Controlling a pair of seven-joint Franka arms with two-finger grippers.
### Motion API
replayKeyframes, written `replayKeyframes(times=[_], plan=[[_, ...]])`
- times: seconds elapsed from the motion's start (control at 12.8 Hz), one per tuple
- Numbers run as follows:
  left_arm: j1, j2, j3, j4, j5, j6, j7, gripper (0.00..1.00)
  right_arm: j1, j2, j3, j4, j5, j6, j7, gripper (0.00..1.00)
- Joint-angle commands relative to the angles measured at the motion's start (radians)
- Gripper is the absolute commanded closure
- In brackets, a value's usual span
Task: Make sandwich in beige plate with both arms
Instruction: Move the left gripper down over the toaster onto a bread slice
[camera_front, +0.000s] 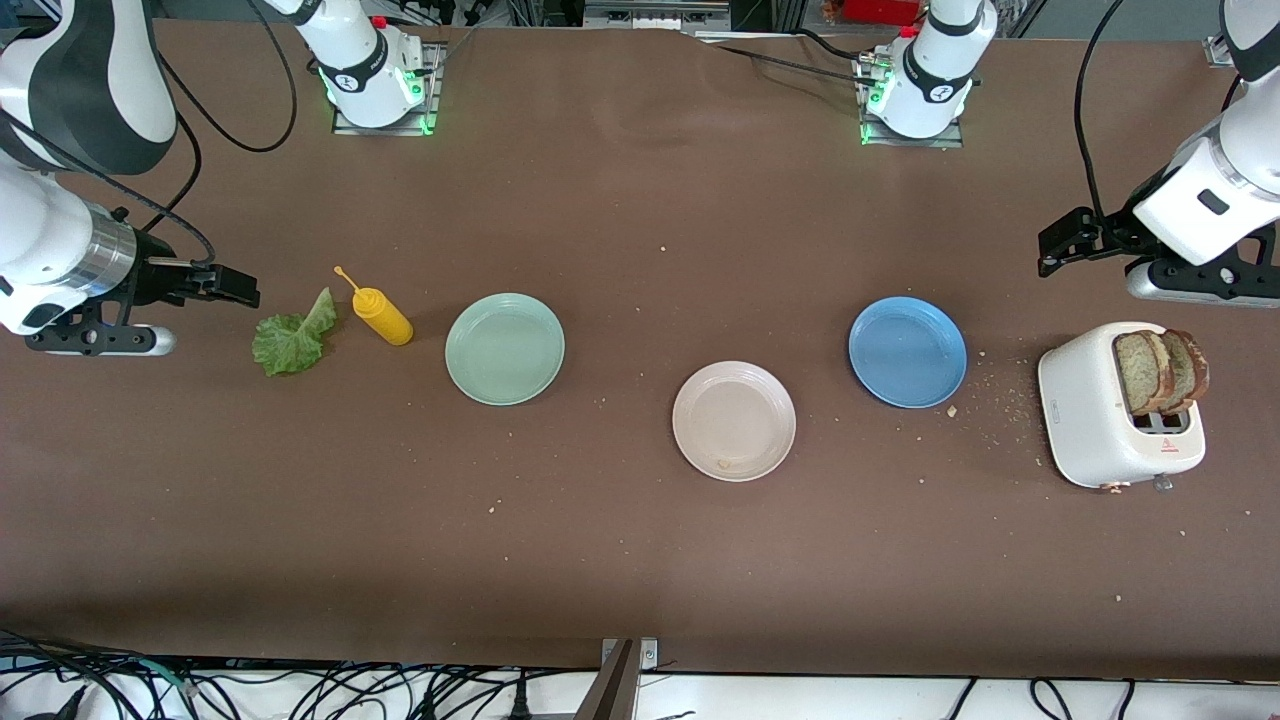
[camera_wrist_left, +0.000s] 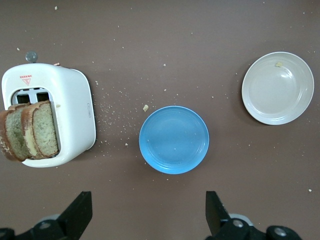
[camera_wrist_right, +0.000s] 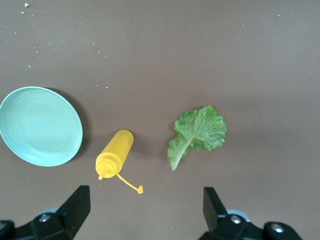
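**Sandwich parts lie apart; beige plate holds only a crumb**

The beige plate (camera_front: 733, 420) is seen on the table (camera_front: 640, 560), nearer to the front camera than the other two plates and between them along the table. Only a small crumb is seen on it, close to its rim. No sandwich has been assembled: the bread slices (camera_front: 1160, 370) are standing upright in the slots of a white toaster (camera_front: 1100, 420) at the left arm's end of the table, and the lettuce leaf (camera_front: 292, 340) is lying flat on the table at the right arm's end.

A blue plate (camera_front: 907, 351) is set between the beige plate and the toaster, with crumbs scattered on the table between it and the toaster. A pale green plate (camera_front: 504, 348) is set toward the right arm's end, and a yellow squeeze bottle (camera_front: 382, 314) is lying on its side between that plate and the lettuce, just beside the leaf.

The left end effector (camera_wrist_left: 147, 215) is held in the air over bare table close by the toaster and the blue plate, its fingers spread wide and nothing between them. The right end effector (camera_wrist_right: 145, 212) is held over the table close by the lettuce and the bottle, likewise spread wide and holding nothing.
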Motion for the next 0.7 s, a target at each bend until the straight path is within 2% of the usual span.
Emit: replayKeyframes(times=[0.0, 0.47, 0.62], plan=[[0.029, 0.024, 0.001, 0.01, 0.006, -0.012, 0.023, 0.0, -0.003, -0.005, 0.001, -0.007, -0.004, -0.007, -0.013, 0.0], [0.076, 0.066, 0.007, 0.014, 0.009, 0.017, 0.028, 0.0, -0.003, -0.005, 0.001, -0.008, -0.004, -0.007, -0.013, 0.0], [0.116, 0.09, 0.007, 0.021, 0.066, 0.14, 0.034, 0.0, -0.003, -0.005, 0.001, -0.008, -0.004, -0.007, -0.013, 0.0]])
